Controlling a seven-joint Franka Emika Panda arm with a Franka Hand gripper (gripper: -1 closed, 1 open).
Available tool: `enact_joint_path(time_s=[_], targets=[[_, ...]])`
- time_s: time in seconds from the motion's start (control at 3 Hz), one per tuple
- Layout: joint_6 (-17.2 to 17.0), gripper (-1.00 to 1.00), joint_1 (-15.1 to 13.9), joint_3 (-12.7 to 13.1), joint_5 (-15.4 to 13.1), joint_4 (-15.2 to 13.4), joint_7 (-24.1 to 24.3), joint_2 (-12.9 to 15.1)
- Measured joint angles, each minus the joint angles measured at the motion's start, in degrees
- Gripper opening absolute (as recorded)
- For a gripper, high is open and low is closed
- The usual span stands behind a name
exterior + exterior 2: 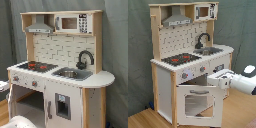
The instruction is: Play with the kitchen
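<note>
While oven door hangs ajar | kitchen point(183, 65) just left of tool point(216, 80) | grip state unclear

The first exterior view faced the tall light-wood and white toy kitchen point(60, 70) from its sink side, fairly near. The second exterior view looked from its stove side, slightly farther. Both shared its counter point(193, 56).
</note>
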Motion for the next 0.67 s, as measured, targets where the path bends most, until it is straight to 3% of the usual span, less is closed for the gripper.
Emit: enact_joint_path(time_s=[0.33,0.67], targets=[[1.1,1.0,-0.2,-4.9,0.0,2.9,-2.6,0.0],[1.8,1.0,-1.2,-8.6,0.0,3.7,-7.0,0.0]])
